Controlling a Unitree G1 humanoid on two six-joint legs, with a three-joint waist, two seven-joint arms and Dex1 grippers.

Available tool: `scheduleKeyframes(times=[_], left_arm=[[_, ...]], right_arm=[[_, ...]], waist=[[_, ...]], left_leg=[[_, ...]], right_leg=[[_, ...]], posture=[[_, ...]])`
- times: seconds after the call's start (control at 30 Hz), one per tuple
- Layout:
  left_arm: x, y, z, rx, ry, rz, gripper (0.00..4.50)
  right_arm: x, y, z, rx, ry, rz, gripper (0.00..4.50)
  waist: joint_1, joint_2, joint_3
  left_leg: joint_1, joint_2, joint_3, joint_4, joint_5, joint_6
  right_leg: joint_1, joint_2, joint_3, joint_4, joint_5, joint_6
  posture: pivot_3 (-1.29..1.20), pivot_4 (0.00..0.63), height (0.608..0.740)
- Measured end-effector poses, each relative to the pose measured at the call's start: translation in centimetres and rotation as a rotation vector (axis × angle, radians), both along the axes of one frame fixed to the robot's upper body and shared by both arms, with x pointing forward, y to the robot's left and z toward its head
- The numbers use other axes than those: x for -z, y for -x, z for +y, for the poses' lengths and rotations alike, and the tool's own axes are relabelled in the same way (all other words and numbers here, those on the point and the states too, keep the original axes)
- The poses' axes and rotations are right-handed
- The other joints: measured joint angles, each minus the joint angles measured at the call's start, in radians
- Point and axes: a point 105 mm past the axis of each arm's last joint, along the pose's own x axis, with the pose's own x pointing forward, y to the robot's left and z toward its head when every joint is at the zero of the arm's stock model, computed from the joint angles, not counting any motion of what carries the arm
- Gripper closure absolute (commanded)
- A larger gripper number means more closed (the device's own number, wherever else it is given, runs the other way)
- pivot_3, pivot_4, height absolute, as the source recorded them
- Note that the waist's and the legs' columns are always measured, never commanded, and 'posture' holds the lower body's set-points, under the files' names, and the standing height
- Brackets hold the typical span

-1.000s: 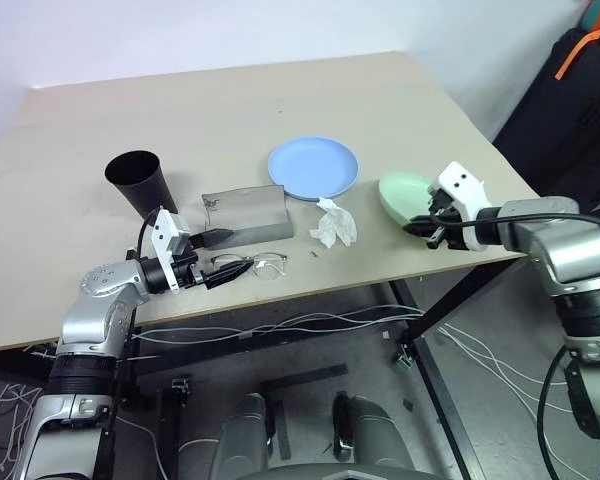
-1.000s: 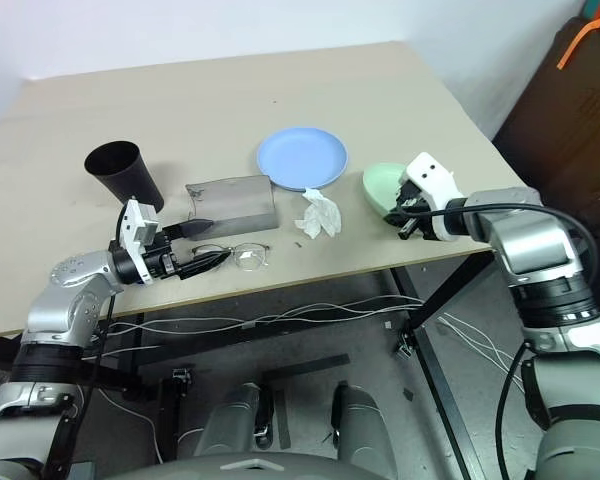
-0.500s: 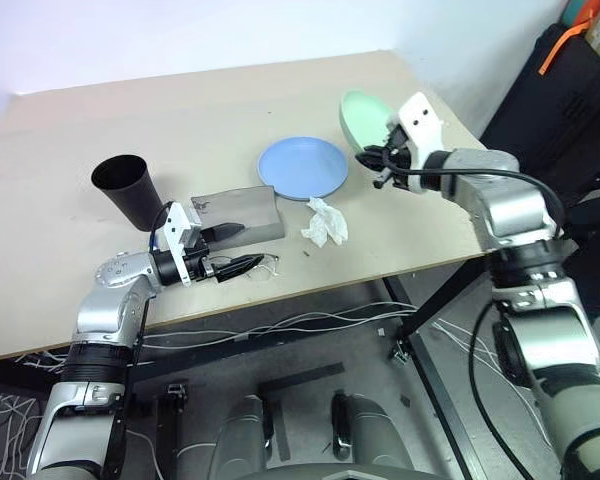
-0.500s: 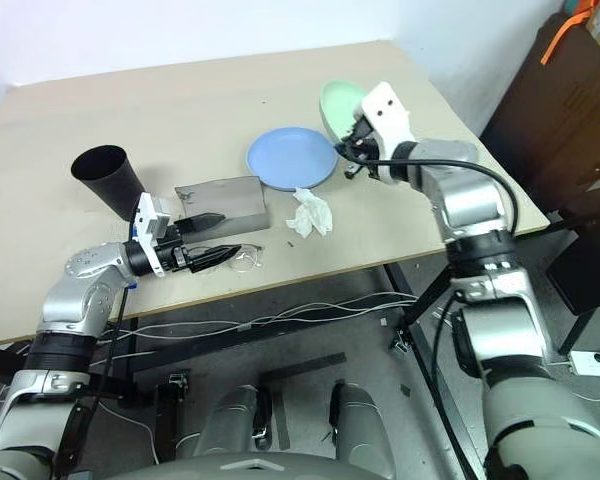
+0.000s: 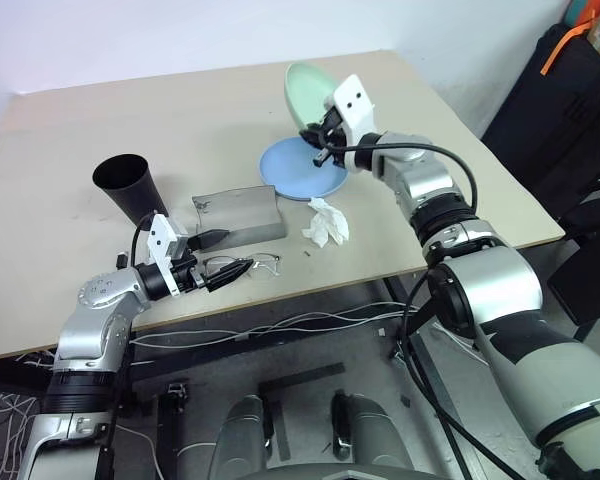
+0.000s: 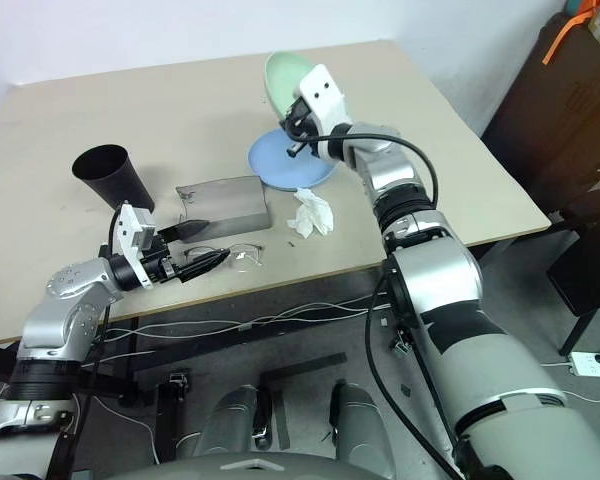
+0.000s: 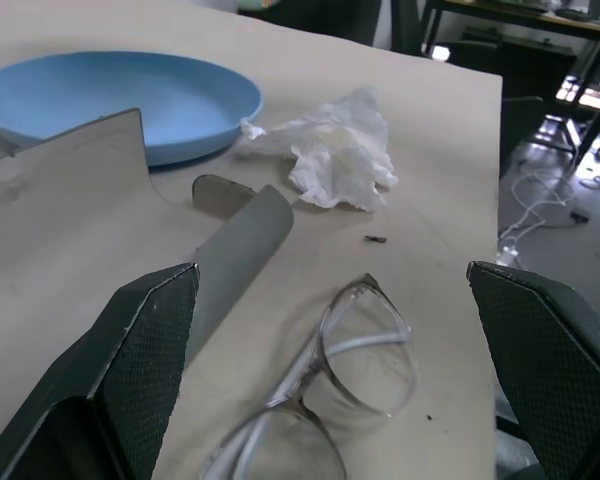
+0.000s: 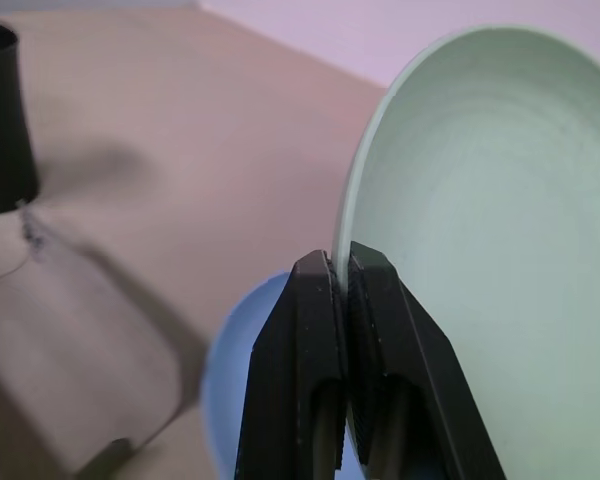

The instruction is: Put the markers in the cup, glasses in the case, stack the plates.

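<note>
Right gripper (image 8: 342,275): closed on the rim of the green plate (image 5: 308,92), held tilted above the blue plate (image 5: 300,170).
Left gripper (image 5: 223,252): fingers wide apart, empty, the glasses (image 7: 330,400) between them.

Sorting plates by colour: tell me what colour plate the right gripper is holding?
Mint green plate, pinched at its rim by the right gripper; clearest in the right wrist view.

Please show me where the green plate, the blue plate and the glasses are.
green plate (image 8: 480,200), right wrist view, inner face.
blue plate (image 7: 100,95), left wrist view, inner face.
glasses (image 7: 365,345), left wrist view, one lens.
</note>
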Motion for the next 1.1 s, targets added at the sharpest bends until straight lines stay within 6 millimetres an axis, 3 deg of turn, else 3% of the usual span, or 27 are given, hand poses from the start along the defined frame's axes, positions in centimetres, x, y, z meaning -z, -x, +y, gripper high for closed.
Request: scheduleKeyframes(times=[0.23, 0.8, 0.9, 1.1], left_arm=[[-0.5, 0.3, 0.0, -0.030, 0.003, -0.022, 0.00], [-0.3, 0.7, 0.1, -0.052, 0.006, -0.013, 0.00], [-0.1, 0.8, 0.2, -0.056, 0.006, -0.007, 0.00], [0.2, 1.3, 0.4, -0.071, 0.003, -0.003, 0.00]], right_arm=[[2.4, 0.7, 1.9, -0.050, 0.040, 0.071, 4.46], [3.4, 0.5, 1.7, -0.015, 0.067, 0.080, 4.46], [3.7, 0.6, 1.9, -0.022, 0.063, 0.090, 3.74], [3.8, 0.7, 2.4, -0.023, 0.047, 0.093, 1.65]], waist=[[-0.001, 0.000, 0.000], [-0.002, 0.000, 0.000], [-0.002, 0.000, 0.000], [-0.002, 0.000, 0.000]], left_leg=[[0.001, 0.000, 0.000, 0.000, 0.000, 0.000], [0.001, 0.000, 0.000, 0.000, 0.000, 0.000], [0.001, 0.000, 0.000, 0.000, 0.000, 0.000], [0.001, 0.000, 0.000, 0.000, 0.000, 0.000]], right_leg=[[0.000, 0.000, 0.000, 0.001, 0.000, 0.000], [0.000, 0.000, 0.000, 0.001, 0.000, 0.000], [0.000, 0.000, 0.000, 0.001, 0.000, 0.000], [0.000, 0.000, 0.000, 0.001, -0.001, 0.000]], posture=[[0.00, 0.150, 0.740], [0.00, 0.150, 0.740], [0.00, 0.150, 0.740], [0.00, 0.150, 0.740]])
